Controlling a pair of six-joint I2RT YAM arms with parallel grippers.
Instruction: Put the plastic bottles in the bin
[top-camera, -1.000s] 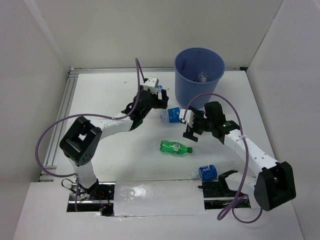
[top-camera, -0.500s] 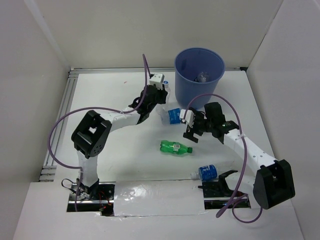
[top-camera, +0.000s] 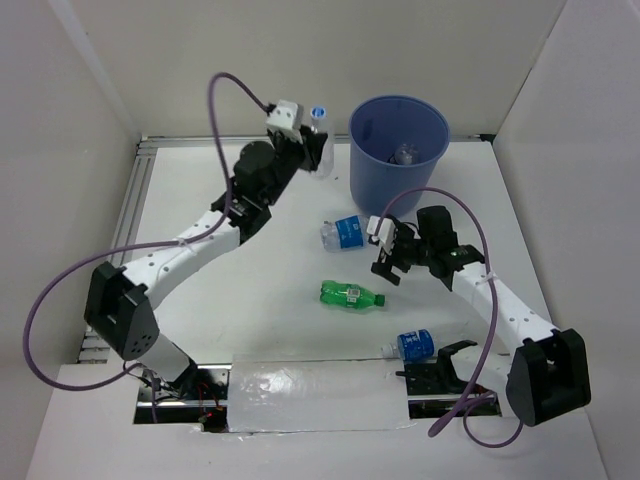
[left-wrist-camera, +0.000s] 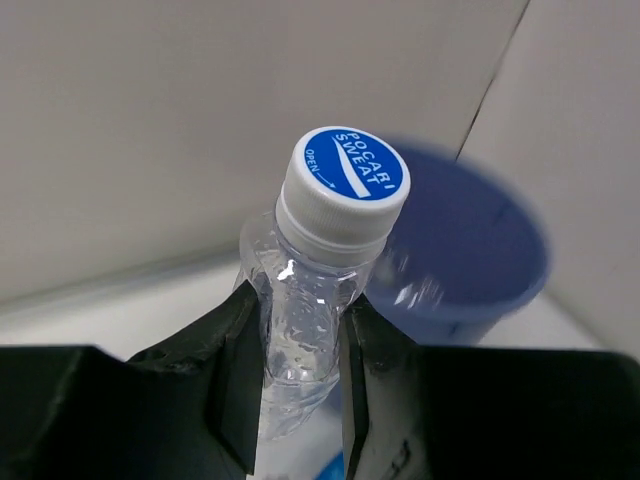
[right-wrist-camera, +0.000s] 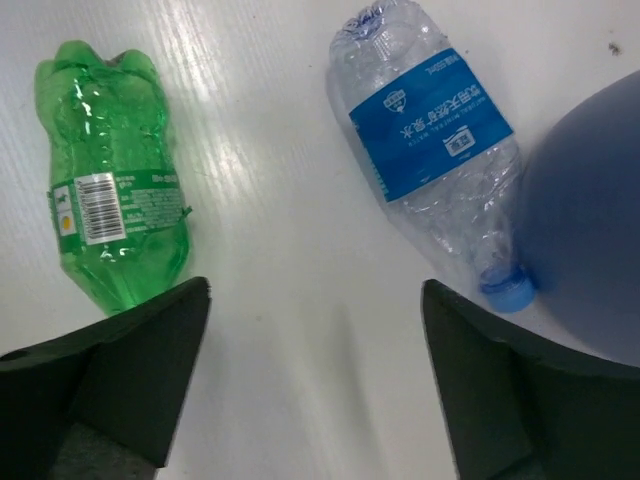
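My left gripper (top-camera: 314, 148) is raised left of the bin's rim and is shut on a clear plastic bottle (left-wrist-camera: 303, 330) with a blue-and-white cap (left-wrist-camera: 345, 185) pointing up. The bin (top-camera: 362, 170) is a tall blue bucket at the back; a clear bottle (top-camera: 405, 153) lies inside it. My right gripper (top-camera: 386, 262) hovers low over the table, open and empty (right-wrist-camera: 315, 300). It sits between a green bottle (right-wrist-camera: 110, 210) and a blue-labelled clear bottle (right-wrist-camera: 430, 150) whose cap rests by the bin's base (right-wrist-camera: 590, 250). A squat blue-labelled bottle (top-camera: 412, 345) lies near the right arm's base.
White walls close in the table on three sides. An aluminium rail (top-camera: 135, 220) runs along the left edge. A shiny taped strip (top-camera: 310, 395) covers the near edge, with a black bracket (top-camera: 440, 362) beside the squat bottle.
The left arm has shut on the clear bottle and lifted it up and back, to beside the bin's left rim. The right gripper has stayed almost in place, its jaws slightly narrower.
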